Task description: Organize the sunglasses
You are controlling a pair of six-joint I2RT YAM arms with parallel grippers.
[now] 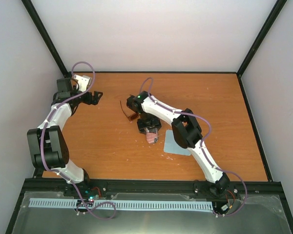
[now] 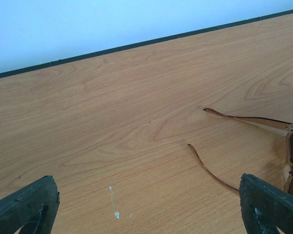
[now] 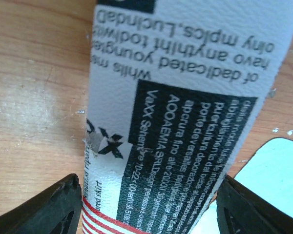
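Note:
The sunglasses (image 1: 129, 113), thin red-brown frame with open temple arms, lie on the wooden table mid-back. In the left wrist view they (image 2: 249, 119) lie ahead at the right edge, partly cut off. My left gripper (image 1: 96, 95) is open and empty, left of the glasses; its jaws stand wide over bare wood (image 2: 149, 214). My right gripper (image 1: 149, 127) is just in front of the glasses and is closing on the oval case (image 1: 152, 138). In the right wrist view the case (image 3: 185, 97), white with black print and red stripes, fills the space between my fingers (image 3: 149, 195).
A light blue square cloth (image 1: 178, 144) lies on the table right of the case, under my right forearm; its corner shows in the right wrist view (image 3: 278, 170). Black frame posts and white walls bound the table (image 1: 224, 97).

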